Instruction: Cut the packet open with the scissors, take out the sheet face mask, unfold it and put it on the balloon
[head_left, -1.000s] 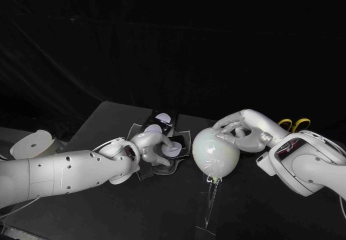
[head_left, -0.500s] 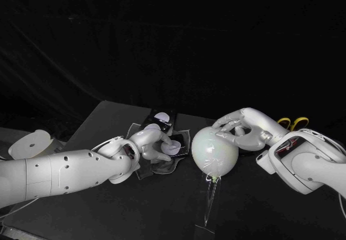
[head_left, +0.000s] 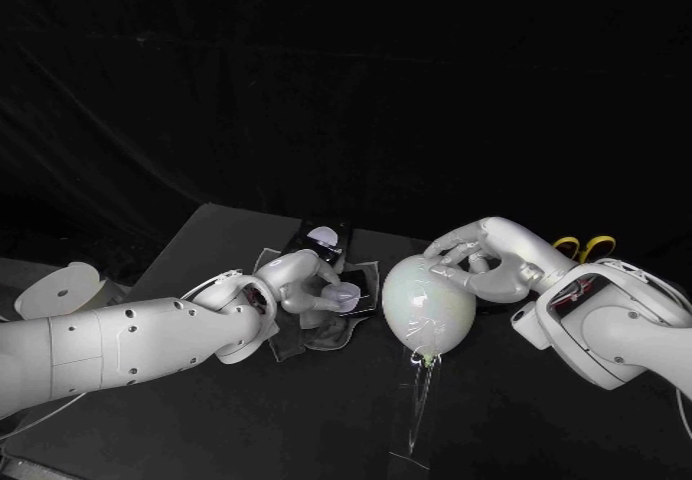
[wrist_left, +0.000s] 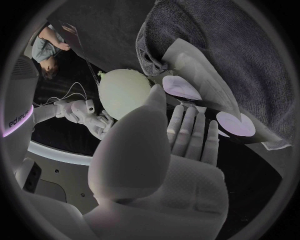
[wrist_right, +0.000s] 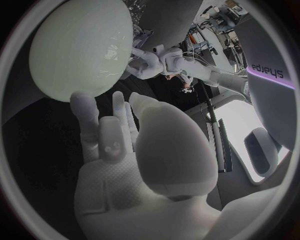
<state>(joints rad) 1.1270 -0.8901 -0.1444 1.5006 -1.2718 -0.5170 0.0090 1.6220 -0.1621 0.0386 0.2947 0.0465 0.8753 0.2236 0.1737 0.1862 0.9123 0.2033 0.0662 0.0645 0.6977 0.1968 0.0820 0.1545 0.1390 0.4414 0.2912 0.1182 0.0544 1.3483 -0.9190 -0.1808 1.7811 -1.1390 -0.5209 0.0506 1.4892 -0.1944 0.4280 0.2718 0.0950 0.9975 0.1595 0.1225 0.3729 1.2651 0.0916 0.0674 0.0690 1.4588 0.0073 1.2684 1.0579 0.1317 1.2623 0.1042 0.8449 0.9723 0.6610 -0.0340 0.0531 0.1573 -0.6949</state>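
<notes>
My right hand (head_left: 483, 262) rests part closed, fingers curled, on the balloon (head_left: 430, 305) at its two o'clock. My left hand (head_left: 306, 285) is over the packet (head_left: 329, 238); I cannot tell its grasp.

Black table (head_left: 202, 240) — black backdrop (head_left: 346, 90) behind — dim light overall.

The left arm (head_left: 130, 340) comes in from 8 o'clock in the head view and bends toward the middle. Its left hand (head_left: 307, 283) lies just off centre at 7 o'clock, knuckles up and fingers curled downward. Seen from the wrist, its fingers (wrist_left: 187, 127) run nearly straight and side by side, with the thumb raised apart and the palm bare (nothing pinched that I can see). The right arm (head_left: 627, 330) enters from 4 o'clock with its wrist bent inward. The right hand (head_left: 479, 262) sits at 3 o'clock of the left, well apart from it, its fingers (wrist_right: 84, 112) curled and slightly parted, palm empty.
</notes>
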